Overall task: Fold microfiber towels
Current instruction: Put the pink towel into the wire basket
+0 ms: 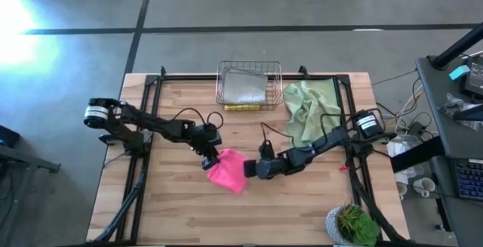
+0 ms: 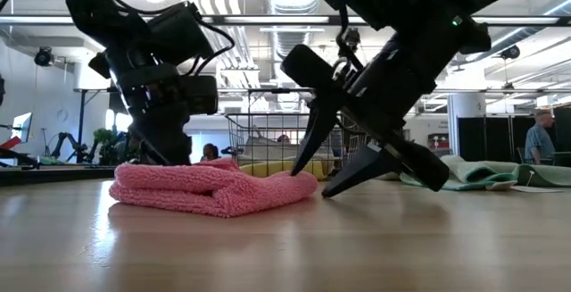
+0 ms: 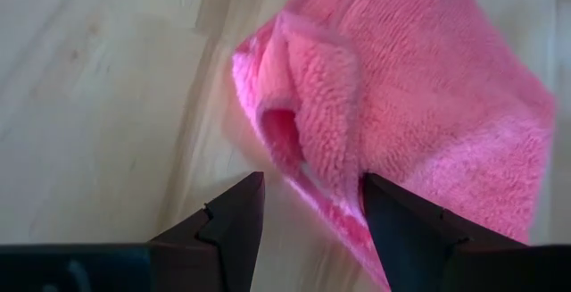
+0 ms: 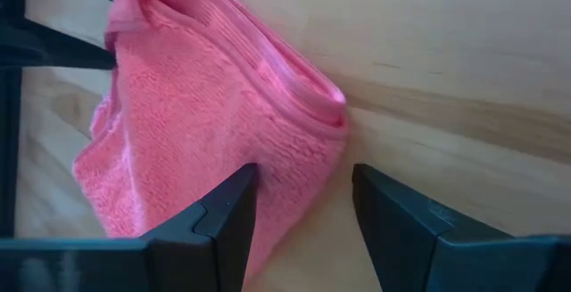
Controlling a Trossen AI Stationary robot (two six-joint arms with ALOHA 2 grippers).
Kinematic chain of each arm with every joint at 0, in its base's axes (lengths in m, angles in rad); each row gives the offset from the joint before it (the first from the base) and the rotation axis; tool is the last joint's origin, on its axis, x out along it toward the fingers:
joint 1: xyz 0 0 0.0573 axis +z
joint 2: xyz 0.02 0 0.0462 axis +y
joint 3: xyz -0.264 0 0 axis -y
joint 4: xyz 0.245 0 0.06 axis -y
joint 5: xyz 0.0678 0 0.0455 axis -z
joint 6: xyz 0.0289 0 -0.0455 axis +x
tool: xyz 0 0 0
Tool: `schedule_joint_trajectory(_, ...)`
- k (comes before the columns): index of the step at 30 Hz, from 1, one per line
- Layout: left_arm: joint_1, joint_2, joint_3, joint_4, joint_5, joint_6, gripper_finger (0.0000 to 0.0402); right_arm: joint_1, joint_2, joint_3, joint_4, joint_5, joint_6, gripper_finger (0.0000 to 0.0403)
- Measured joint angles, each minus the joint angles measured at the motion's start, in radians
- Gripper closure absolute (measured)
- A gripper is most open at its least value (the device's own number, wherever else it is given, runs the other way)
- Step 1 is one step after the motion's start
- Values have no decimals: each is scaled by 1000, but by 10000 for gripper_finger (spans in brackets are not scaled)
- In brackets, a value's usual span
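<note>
A hot pink towel (image 1: pixel 229 171) lies folded in several layers on the wooden table, near its middle. My left gripper (image 1: pixel 207 161) is at its left end, open, slanting down, its fingers on either side of a folded corner (image 3: pixel 308 113). My right gripper (image 1: pixel 247 169) is at the towel's right end, open and rolled onto its side, its fingers on either side of the folded right corner (image 4: pixel 326 113). A grey towel (image 1: pixel 245 87) lies in the wire basket (image 1: pixel 249 64). A yellow towel (image 1: pixel 243 107) shows at the basket's near edge. My left gripper stands with one finger (image 3: pixel 406 238) right against the pink towel's left edge; I cannot tell whether it touches. My right gripper comes slanting down from the table's right. Its upper fingertip (image 2: pixel 299 165) meets the towel's right end (image 2: pixel 308 183), and its lower fingertip (image 2: pixel 332 190) is at the tabletop. The towel lies flat on the table.
A crumpled green towel (image 1: pixel 308 111) lies at the far right of the table, beside the basket. A potted plant (image 1: pixel 351 224) stands at the near right corner. Bare wood lies along the near side of the table.
</note>
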Motion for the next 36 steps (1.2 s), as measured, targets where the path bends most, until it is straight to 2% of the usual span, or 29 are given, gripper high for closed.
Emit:
schedule_joint_trajectory(18,14,95,3,110,-5,4,226,-53,53,71,-14,22,-95,230)
schedule_joint_trajectory(22,14,98,1,154,-6,4,226,-55,53,71,-16,15,-129,255)
schedule_joint_trajectory(27,13,100,0,198,-12,3,229,-61,54,71,-19,13,-161,312)
schedule_joint_trajectory(31,13,101,0,198,-17,2,263,-64,55,79,-17,11,-207,358)
schedule_joint_trajectory(36,14,102,0,198,-23,2,341,-64,55,112,-22,16,-272,391)
